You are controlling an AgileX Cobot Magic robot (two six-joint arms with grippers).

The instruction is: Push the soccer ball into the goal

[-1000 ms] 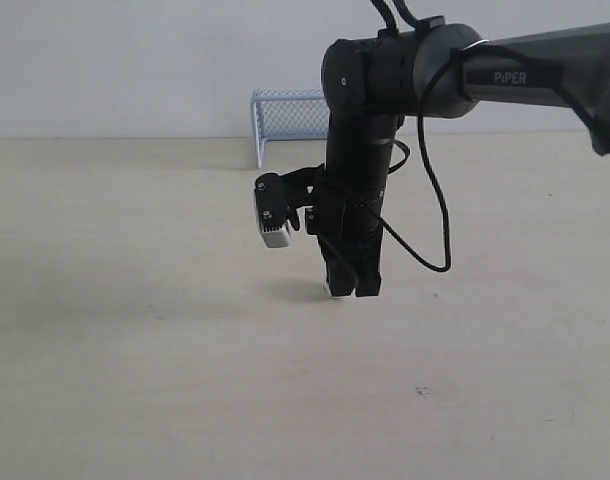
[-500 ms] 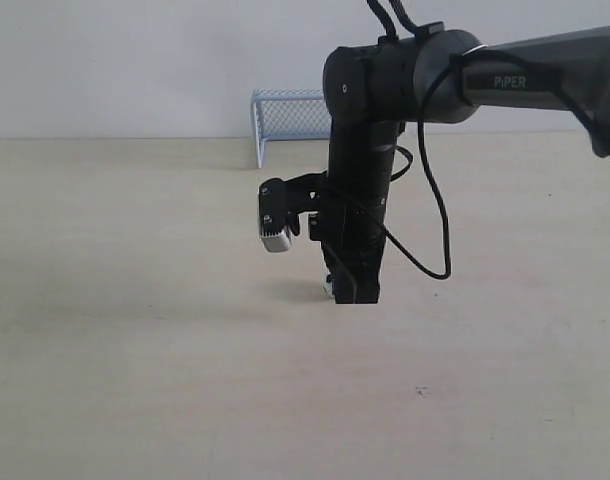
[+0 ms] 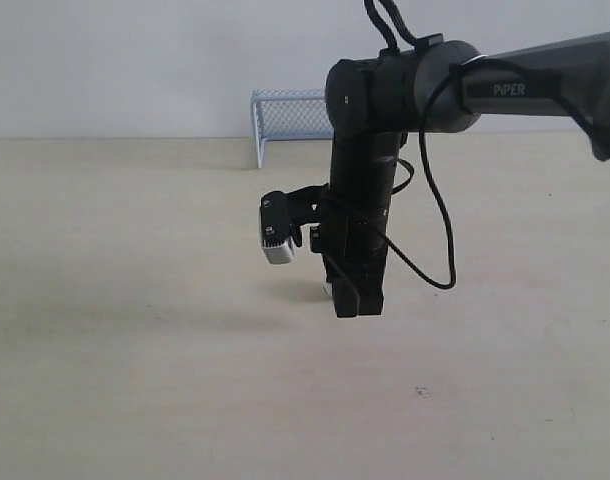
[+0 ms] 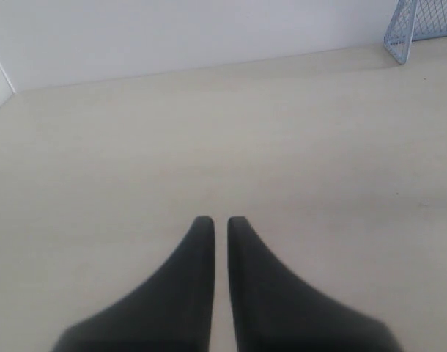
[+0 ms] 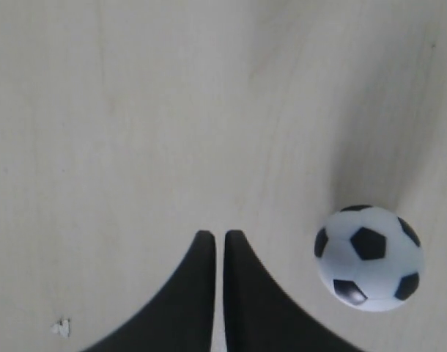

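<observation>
The soccer ball (image 5: 370,258), white with black patches, rests on the pale table just beside my right gripper (image 5: 214,235), which is shut and holds nothing. A narrow strip of table separates ball and fingers. In the exterior view the right gripper (image 3: 357,312) points straight down near the table, and only a white sliver of the soccer ball (image 3: 328,289) shows at its left edge. The goal (image 3: 290,115), pale blue with mesh netting, stands at the table's back edge by the wall, partly behind the arm. My left gripper (image 4: 215,220) is shut and empty over bare table, with the goal (image 4: 421,26) far off.
A loose black cable (image 3: 435,240) loops off the right arm. A small dark speck (image 3: 421,391) marks the table in front. A white wall (image 3: 135,60) closes the back of the table.
The right gripper has sunk a little lower in the exterior view and shifted slightly right. The goal has not moved.
</observation>
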